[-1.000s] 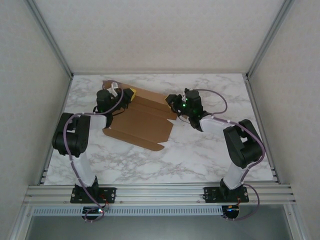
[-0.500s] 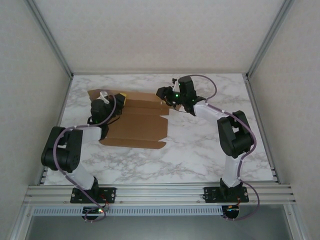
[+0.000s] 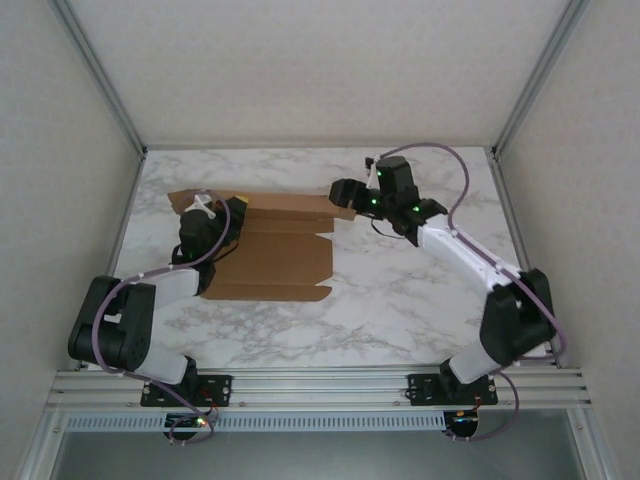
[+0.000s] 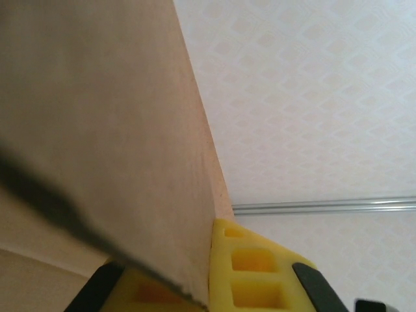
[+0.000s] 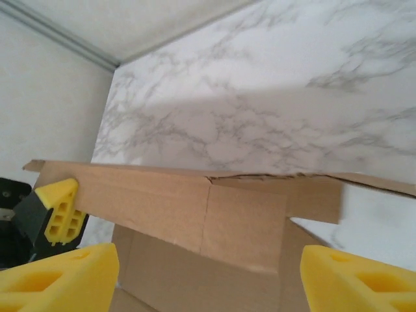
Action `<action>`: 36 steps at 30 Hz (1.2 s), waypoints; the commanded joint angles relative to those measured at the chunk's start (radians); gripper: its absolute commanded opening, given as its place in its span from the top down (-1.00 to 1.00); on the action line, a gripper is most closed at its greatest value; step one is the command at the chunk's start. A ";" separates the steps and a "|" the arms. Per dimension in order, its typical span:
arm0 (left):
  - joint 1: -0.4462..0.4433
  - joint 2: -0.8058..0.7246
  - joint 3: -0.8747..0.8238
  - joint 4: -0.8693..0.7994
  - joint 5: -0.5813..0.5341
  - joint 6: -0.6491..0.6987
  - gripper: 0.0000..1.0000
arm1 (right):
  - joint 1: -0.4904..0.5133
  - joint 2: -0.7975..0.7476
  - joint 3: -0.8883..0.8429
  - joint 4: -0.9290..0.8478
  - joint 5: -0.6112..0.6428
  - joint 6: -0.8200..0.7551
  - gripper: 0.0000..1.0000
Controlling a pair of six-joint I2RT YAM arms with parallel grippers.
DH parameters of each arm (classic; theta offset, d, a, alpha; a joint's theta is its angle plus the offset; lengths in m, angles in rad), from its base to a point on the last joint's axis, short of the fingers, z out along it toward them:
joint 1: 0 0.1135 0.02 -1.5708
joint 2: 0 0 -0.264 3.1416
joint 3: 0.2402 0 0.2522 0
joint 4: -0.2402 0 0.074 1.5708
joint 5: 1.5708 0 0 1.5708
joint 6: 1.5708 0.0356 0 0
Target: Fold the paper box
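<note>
1. Since a second ago, your paper box [image 3: 270, 250] has swung from a skewed lie to square with the edges of the table [image 3: 420, 300].
2. Your right arm has stretched out over the same second, and its elbow now sits low, close to the table's front edge.
3. Right gripper [image 3: 342, 192] — jaws spread wide, gripping nothing. In its wrist view [image 5: 208, 279] the two yellow fingers [image 5: 58, 276] stand at either side of the frame, with the far-right corner of the paper box just ahead of them.
4. Ahead of that gripper, the paper box [image 5: 195, 214] shows a long strip tilted up off the table, with a shadow on the marble behind it. A creased flap comes down from the strip toward the fingers. Whether the cardboard touches either finger, you cannot tell.
5. Left gripper [image 3: 230, 212] — pressed together on the far-left part of the paper box. In its wrist view [image 4: 195, 286] a cardboard panel [image 4: 97, 130] runs straight down into the gap between the yellow fingers [image 4: 250, 266], held on edge.
6. From the right wrist, you can see one yellow finger [image 5: 57, 211] of the left gripper at the left end of the raised strip, against the cardboard.
7. The remainder of the paper box lies flat on the table, on the near side of both grippers and between them.
</note>
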 commanded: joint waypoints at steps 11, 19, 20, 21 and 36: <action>-0.014 -0.049 -0.034 -0.041 -0.059 0.024 0.95 | 0.323 0.034 -0.188 -0.046 0.158 -0.133 0.81; -0.023 -0.081 -0.059 -0.087 -0.115 0.038 0.93 | 0.425 0.331 -0.029 -0.077 0.201 -0.107 1.00; -0.023 -0.085 -0.059 -0.093 -0.120 0.038 0.93 | 0.427 0.355 -0.021 -0.076 0.199 -0.101 1.00; -0.025 -0.087 -0.059 -0.101 -0.125 0.041 0.92 | 0.428 0.379 -0.018 -0.074 0.201 -0.092 1.00; -0.059 -0.100 -0.058 -0.150 -0.166 0.061 0.91 | 0.405 0.456 -0.109 -0.082 0.305 -0.053 1.00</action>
